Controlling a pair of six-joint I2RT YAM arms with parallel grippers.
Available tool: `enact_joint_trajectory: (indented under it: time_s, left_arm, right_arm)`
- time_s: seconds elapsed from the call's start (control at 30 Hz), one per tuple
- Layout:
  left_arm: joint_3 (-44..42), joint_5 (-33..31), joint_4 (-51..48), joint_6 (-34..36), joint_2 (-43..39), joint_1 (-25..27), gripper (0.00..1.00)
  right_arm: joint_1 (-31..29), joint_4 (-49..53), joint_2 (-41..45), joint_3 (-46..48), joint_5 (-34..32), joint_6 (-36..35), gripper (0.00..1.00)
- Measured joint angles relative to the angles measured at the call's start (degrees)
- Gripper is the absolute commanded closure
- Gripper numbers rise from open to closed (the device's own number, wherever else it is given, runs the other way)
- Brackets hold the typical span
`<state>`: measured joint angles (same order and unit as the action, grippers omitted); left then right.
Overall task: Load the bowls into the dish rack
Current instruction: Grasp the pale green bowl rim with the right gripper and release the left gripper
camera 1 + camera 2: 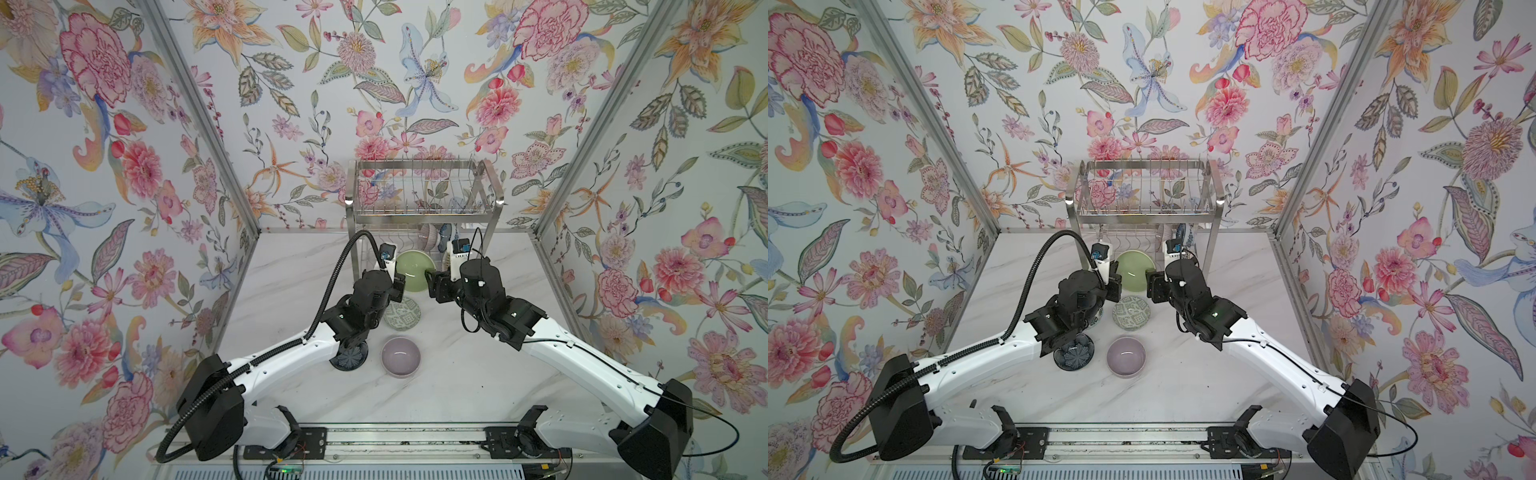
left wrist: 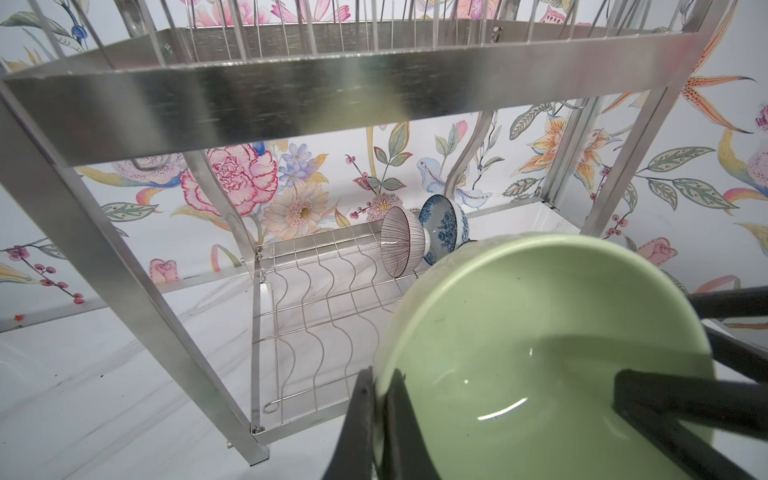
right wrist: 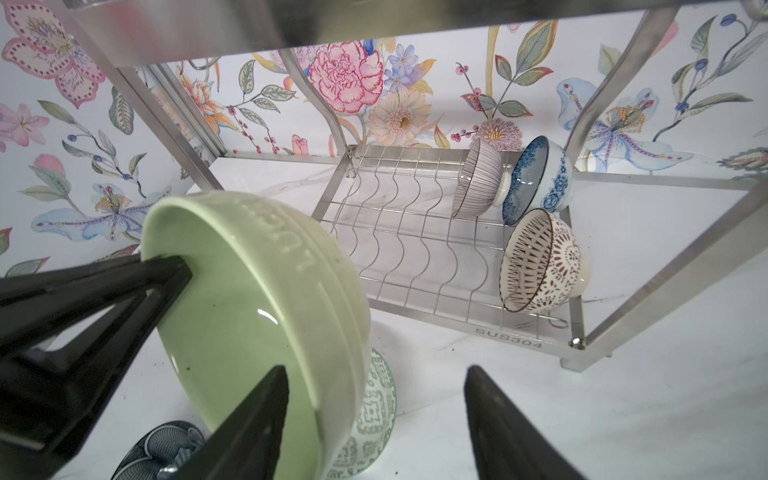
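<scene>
Centrally, a steel dish rack (image 1: pixel 424 210) stands at the back of the table (image 1: pixel 478 374). Before its lower shelf a green bowl (image 1: pixel 409 272) hangs tilted, rim clamped by the left gripper (image 2: pixel 380 399); the right gripper (image 3: pixel 376 372) straddles the opposite rim, jaws apart.

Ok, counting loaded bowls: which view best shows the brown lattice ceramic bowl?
Right wrist: the brown lattice ceramic bowl on edge, unobstructed. Left wrist: the round green ceramic bowl hides it. Top views: practically hidden.
</scene>
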<state>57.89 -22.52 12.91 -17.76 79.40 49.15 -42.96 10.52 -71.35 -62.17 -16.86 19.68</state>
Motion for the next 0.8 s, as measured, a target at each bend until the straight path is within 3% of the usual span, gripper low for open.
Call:
enact_joint_trajectory:
  time_s: [0.23, 0.5, 0.67, 0.7, 0.77, 0.8]
  left_arm:
    - [0.00, 1.33, 0.07, -0.02, 1.22, 0.00, 1.00]
    - [0.26, 2.60, 1.60, -0.48, 1.95, 0.13, 1.00]
    - [0.39, 2.38, 1.79, -0.44, 2.27, 0.52, 1.00]
    - [0.39, 2.38, 1.73, -0.44, 2.27, 0.52, 0.87]
    - [0.46, 3.30, 1.81, -0.15, 2.23, 0.37, 0.36]
    - [0.70, 3.82, 1.75, -0.22, 2.19, 0.24, 0.18]
  right_arm:
    - [0.02, -1.51, -3.45, -1.33, -0.11, 1.01, 0.59]
    - [0.96, -0.50, -6.19, -2.19, -2.49, -0.96, 1.00]
    - [1.33, 0.07, -6.60, -2.40, -3.13, -1.88, 1.00]
    - [1.31, 0.20, -6.56, -2.43, -3.23, -2.14, 1.00]
    - [1.55, 0.46, -6.54, -2.45, -3.43, -3.39, 1.00]
    - [1.70, 0.90, -6.43, -2.45, -3.02, -4.42, 1.00]
